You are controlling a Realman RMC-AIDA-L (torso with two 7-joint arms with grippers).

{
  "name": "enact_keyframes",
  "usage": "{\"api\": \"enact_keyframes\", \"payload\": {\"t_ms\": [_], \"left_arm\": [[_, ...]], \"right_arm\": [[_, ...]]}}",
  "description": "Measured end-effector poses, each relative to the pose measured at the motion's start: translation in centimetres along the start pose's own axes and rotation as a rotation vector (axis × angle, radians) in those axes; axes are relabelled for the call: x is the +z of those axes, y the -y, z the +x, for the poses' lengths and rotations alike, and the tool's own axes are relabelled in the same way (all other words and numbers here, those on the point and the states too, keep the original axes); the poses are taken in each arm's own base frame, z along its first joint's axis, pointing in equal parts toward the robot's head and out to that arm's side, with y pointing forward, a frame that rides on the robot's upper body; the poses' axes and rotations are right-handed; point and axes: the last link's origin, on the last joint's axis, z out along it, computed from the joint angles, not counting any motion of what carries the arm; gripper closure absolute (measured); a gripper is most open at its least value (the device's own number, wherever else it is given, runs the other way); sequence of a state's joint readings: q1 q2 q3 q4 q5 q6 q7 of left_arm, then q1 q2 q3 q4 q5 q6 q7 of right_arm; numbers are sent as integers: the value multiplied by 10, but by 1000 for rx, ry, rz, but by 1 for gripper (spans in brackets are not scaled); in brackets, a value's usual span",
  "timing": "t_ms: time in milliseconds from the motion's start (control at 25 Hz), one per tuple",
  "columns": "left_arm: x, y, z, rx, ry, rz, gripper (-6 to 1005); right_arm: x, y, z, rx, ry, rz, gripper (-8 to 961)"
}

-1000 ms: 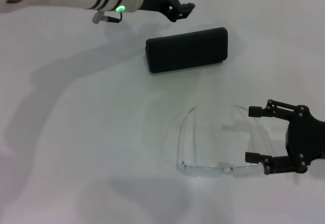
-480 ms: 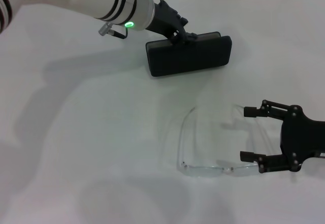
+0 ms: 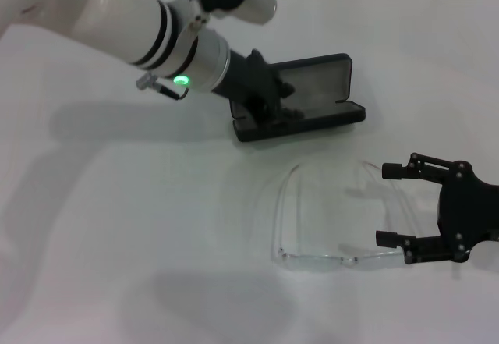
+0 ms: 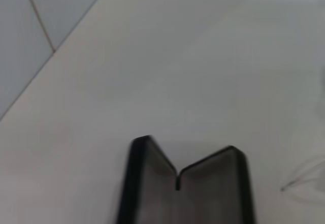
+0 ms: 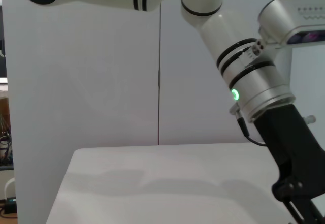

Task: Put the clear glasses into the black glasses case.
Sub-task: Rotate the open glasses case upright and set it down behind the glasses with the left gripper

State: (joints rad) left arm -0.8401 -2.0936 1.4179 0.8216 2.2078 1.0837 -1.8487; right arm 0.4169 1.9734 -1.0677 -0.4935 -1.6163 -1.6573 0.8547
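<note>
The black glasses case (image 3: 318, 80) lies at the back middle of the table with its lid standing open and the grey lining showing. My left gripper (image 3: 274, 104) is down at the case's left end, over its base. The left wrist view looks into the open case (image 4: 203, 191) from its end. In front of the case lie the clear glasses (image 3: 312, 260), temples unfolded and pointing toward it. My right gripper (image 3: 390, 205) is open at the glasses' right side, above the right temple, holding nothing.
The white table (image 3: 140, 227) extends to the left and front of the glasses. In the right wrist view my left arm (image 5: 254, 76) reaches down over the table before a grey wall.
The case was shut and its lid now stands open. My left gripper came forward and down over the case's left end. The right gripper has barely moved.
</note>
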Motion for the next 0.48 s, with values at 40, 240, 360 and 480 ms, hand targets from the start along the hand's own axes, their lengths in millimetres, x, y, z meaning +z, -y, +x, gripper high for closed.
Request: {"api": "enact_keyframes", "payload": {"t_ms": [40,240,360,480], "left_arm": [[0,-2,0,4,-1,-2,563],[-12,-10,0,23,-79,-16,562],[-15,-13,-1,24,-96,-33,562],[-14,-13,-3,18,-92,-34,561]], "right_arm": [[0,0,0,-1,-1,0,173],[2,2,-1,-6,-3,-6,177],[1,2,-1,-8,-7,-6,179],[1,3,-1,-10,-9,-8,181]]}}
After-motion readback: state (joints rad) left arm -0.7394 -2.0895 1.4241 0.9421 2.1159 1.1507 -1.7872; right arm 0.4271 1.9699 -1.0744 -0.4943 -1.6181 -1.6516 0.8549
